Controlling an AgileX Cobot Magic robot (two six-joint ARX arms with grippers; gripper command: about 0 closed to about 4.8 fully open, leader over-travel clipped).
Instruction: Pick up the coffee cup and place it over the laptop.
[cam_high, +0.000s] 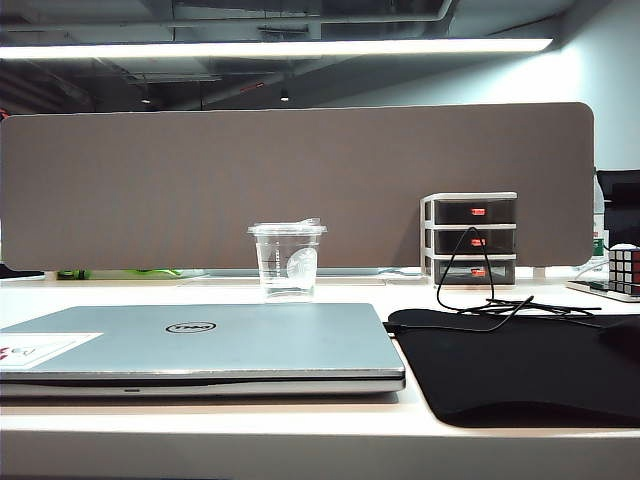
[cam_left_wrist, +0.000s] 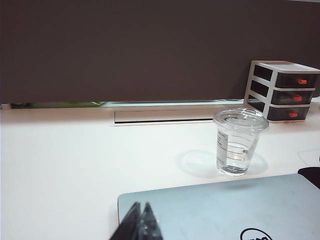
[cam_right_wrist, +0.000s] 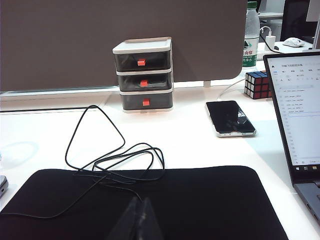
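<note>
The clear lidded coffee cup (cam_high: 287, 259) stands upright on the white desk just behind the closed silver laptop (cam_high: 200, 345). The left wrist view shows the cup (cam_left_wrist: 239, 142) beyond the laptop's lid (cam_left_wrist: 225, 207). My left gripper (cam_left_wrist: 141, 205) is shut and empty, hovering over the laptop's corner, well short of the cup. Over the black mat (cam_right_wrist: 150, 200) hangs my right gripper (cam_right_wrist: 138, 199), shut and holding nothing. Neither gripper shows in the exterior view.
A black mat (cam_high: 520, 365) with a loose black cable (cam_right_wrist: 110, 160) lies right of the laptop. A small white three-drawer unit (cam_high: 470, 238) stands against the brown partition (cam_high: 300, 180). A phone (cam_right_wrist: 230, 118), puzzle cube (cam_right_wrist: 257, 84), water bottle (cam_right_wrist: 251, 35) and second open laptop (cam_right_wrist: 295, 110) sit further right.
</note>
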